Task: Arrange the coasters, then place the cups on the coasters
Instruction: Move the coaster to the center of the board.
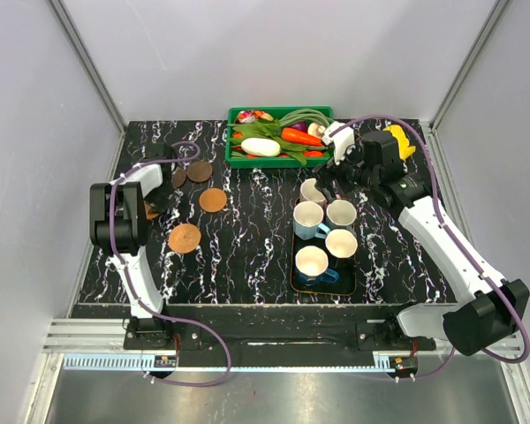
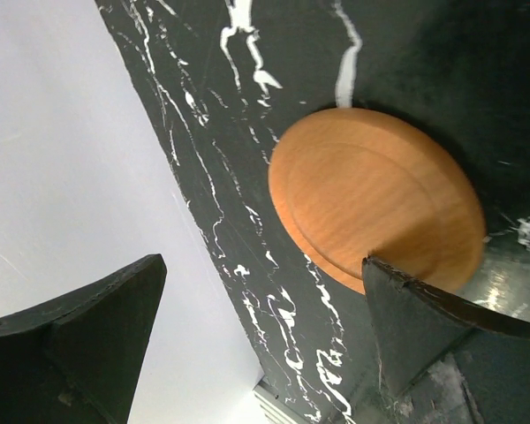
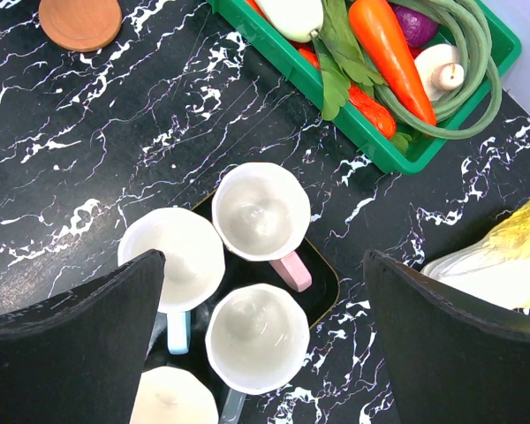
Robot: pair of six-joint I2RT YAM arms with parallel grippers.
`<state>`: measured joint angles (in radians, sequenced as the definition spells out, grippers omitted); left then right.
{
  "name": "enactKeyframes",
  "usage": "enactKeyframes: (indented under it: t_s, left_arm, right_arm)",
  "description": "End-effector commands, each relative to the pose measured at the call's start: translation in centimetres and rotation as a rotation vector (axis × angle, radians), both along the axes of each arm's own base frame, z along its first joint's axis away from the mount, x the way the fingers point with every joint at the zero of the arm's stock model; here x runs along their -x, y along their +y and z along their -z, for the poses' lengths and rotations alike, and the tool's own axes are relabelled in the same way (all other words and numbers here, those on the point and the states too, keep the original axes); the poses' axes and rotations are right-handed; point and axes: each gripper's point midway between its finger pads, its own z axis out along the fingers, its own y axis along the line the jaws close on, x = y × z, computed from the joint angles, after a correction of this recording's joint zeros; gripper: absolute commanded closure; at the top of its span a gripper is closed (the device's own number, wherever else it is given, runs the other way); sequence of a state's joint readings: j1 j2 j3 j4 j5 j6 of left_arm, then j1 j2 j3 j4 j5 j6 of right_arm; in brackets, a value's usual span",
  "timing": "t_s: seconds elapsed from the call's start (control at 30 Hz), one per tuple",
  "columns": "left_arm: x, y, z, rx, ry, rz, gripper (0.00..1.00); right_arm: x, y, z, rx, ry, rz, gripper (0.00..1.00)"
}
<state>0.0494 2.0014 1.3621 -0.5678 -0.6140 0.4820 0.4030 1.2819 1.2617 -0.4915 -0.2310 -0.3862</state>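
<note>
Several round wood-like coasters lie loose on the left of the black marble table: a dark one [image 1: 200, 170], an orange-brown one [image 1: 213, 200] and another [image 1: 185, 238]. My left gripper [image 1: 162, 201] [image 2: 261, 261] hangs open low over the table's left edge. An orange-brown coaster [image 2: 375, 199] lies flat by its right finger, and nothing is between the fingers. Several cups [image 1: 312, 262] with cream insides stand crowded on a black tray [image 1: 293, 265]. My right gripper [image 1: 331, 184] [image 3: 263, 256] is open above them, over the pink-handled cup [image 3: 261, 210] and a grey-blue-handled cup [image 3: 256, 338].
A green basket [image 1: 232, 162] [image 3: 380, 155] of toy vegetables stands at the back centre. A yellow-white cabbage [image 3: 503, 256] [image 1: 402, 141] lies beside the right wrist. White walls close in the left, back and right sides. One coaster [image 3: 79, 19] shows far from the tray [image 3: 322, 274].
</note>
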Motion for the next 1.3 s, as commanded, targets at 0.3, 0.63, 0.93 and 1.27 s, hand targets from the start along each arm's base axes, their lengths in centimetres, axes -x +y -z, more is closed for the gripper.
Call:
enactKeyframes:
  t_s: [0.3,0.63,0.93,1.27]
  left_arm:
    - [0.3,-3.4,0.6,0.114,-0.002,0.096,0.01]
    - [0.8,-5.5,0.1,0.145,0.002,0.155,0.01]
    - [-0.7,-5.6,-0.8,0.143,-0.072,0.137,0.01]
    - [-4.1,-6.6,-7.1,0.183,-0.293,0.141,0.01]
  right_arm:
    - [0.1,0.1,-2.1,-0.038,-0.062,-0.016,0.01]
    - [0.0,0.2,-1.8,-0.037,-0.055,-0.016,0.0]
    - [-0.1,0.2,-1.7,-0.037,-0.052,-0.016,0.0]
    - [0.0,0.2,-1.9,-0.038,-0.057,-0.016,0.0]
